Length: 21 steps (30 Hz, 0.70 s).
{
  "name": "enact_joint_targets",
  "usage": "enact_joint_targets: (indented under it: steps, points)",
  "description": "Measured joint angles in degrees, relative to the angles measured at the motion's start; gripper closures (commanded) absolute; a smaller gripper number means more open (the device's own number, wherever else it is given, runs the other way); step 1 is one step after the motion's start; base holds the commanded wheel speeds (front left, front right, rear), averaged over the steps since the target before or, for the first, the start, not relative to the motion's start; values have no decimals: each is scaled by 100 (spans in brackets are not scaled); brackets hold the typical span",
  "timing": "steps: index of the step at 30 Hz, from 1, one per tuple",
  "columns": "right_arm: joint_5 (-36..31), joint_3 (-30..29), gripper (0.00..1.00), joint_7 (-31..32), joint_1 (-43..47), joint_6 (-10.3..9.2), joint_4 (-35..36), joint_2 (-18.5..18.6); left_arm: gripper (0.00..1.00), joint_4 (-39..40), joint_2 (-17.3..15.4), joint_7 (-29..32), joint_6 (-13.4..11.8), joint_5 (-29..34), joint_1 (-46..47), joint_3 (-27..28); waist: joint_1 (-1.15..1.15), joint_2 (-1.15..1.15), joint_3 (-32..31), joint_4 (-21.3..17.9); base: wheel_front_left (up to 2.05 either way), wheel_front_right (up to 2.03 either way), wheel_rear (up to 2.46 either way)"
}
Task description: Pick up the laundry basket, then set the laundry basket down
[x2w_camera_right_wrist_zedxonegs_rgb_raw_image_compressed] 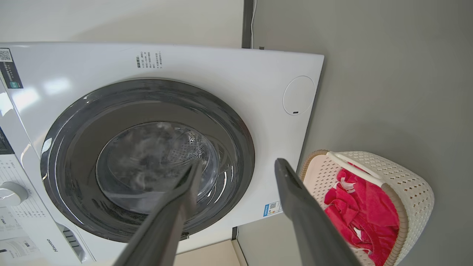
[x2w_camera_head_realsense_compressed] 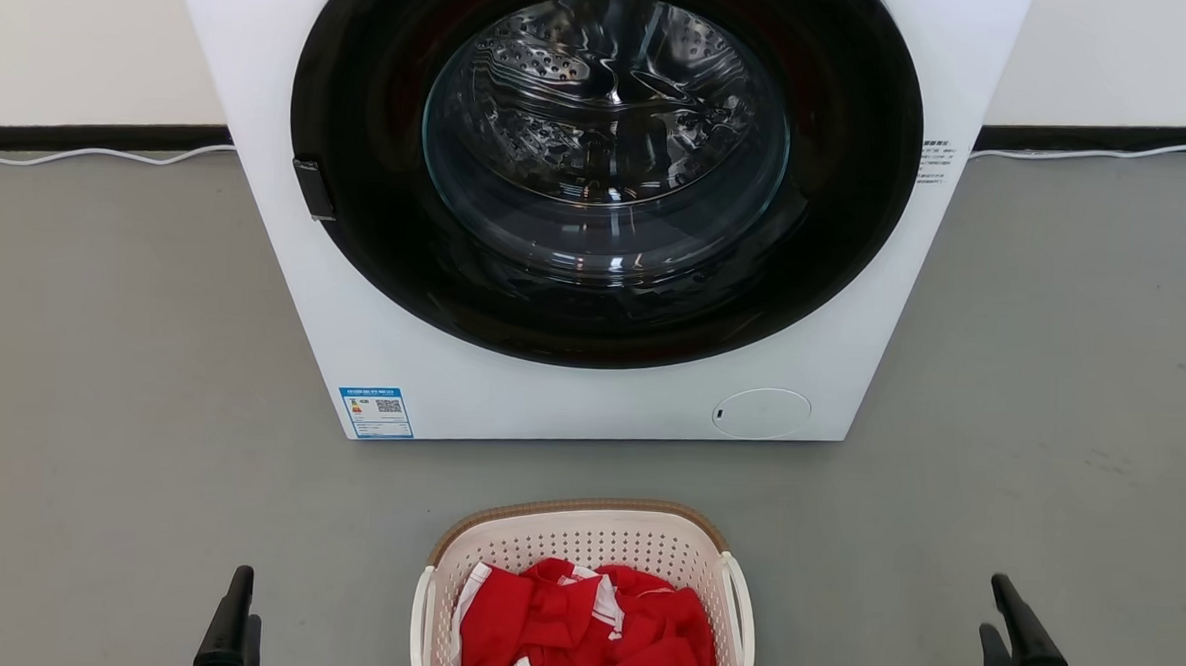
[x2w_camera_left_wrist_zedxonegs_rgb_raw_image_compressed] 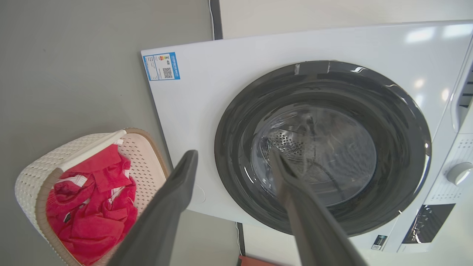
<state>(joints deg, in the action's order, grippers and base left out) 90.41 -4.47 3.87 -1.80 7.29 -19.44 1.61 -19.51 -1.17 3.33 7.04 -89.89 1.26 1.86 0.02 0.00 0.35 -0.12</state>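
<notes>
- Low at the near edge: left gripper (x2w_camera_left_wrist_zedxonegs_rgb_raw_image_compressed: 232,157) has its fingers spread wide, nothing in them.
- right gripper (x2w_camera_right_wrist_zedxonegs_rgb_raw_image_compressed: 238,164), same deal, wide and empty.
- laundry basket (x2w_camera_head_realsense_compressed: 584,538) sits on the grey floor (x2w_camera_head_realsense_compressed: 100,402) between them, touching neither, with red clothes (x2w_camera_head_realsense_compressed: 590,633) piled inside.
- white washing machine (x2w_camera_head_realsense_compressed: 550,401) stands just beyond it.

Laundry room here: white front-loading washing machine (x2w_camera_head_realsense_compressed: 550,401) against a plain wall (x2w_camera_head_realsense_compressed: 86,31), grey floor (x2w_camera_head_realsense_compressed: 102,352), laundry basket (x2w_camera_head_realsense_compressed: 584,538) full of red clothes (x2w_camera_head_realsense_compressed: 590,633).
</notes>
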Motion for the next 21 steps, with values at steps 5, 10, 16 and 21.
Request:
enact_joint_targets:
  steps: [5, 10, 16, 21]
  points:
    - [-133, 137, 0, -103, -155, 0, -15, 71, 0, -1, -16, -80, 0, 163, 73, -74, 0, 0, 6, -5, 0, 0, 0]
    - [-321, 238, 0, -188, -185, 0, -60, 127, 0, 3, -32, -162, 0, 444, 131, -156, 0, 0, 12, -13, 0, 0, 0]
    - [-647, 336, 0, -271, -346, 0, -112, 163, 0, 4, -71, -253, 0, 837, 151, -270, 0, 0, 19, -23, 0, 0, 0]
    - [-981, 408, 0, -365, -415, 0, -170, 214, 0, 10, -118, -349, 1, 1226, 241, -367, -1, 0, 23, -31, 0, 0, 0]
